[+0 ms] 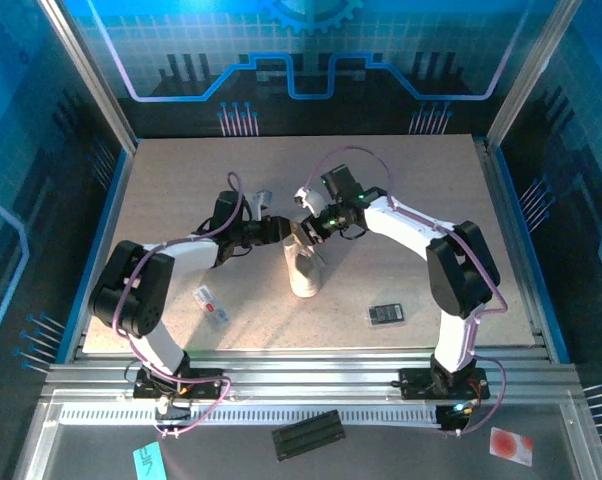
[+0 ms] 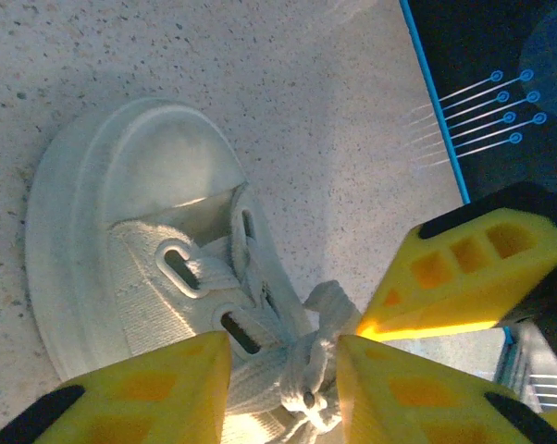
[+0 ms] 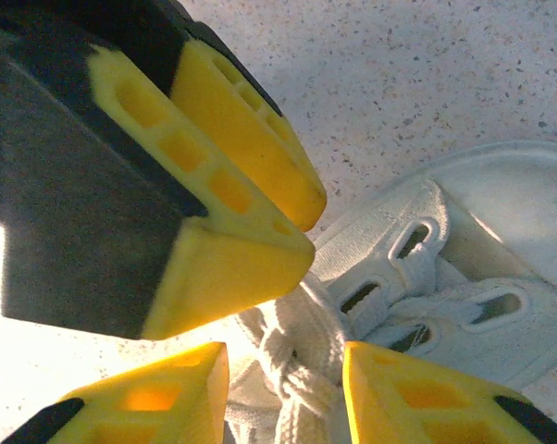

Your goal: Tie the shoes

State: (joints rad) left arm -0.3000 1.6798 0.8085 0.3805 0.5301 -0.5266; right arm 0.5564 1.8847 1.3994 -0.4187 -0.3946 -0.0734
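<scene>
The white shoe (image 1: 306, 272) stands mid-table, toe away from the arms. Both grippers meet over its laced end, the left gripper (image 1: 284, 231) from the left and the right gripper (image 1: 308, 228) from the right. In the left wrist view the shoe (image 2: 121, 213) has its lace knot (image 2: 311, 365) between the spread fingers of the left gripper (image 2: 283, 388), touching one pad only. A finger of the right gripper (image 2: 464, 268) hangs close by. In the right wrist view the knotted laces (image 3: 302, 370) lie between the parted jaws of the right gripper (image 3: 286, 388), on top of the shoe (image 3: 519, 213).
A small black device (image 1: 386, 313) lies right of the shoe and a white-and-red packet (image 1: 211, 305) lies to its left, both near the front edge. A black bar (image 1: 308, 434) rests on the rail area below the table. Blue walls enclose the table.
</scene>
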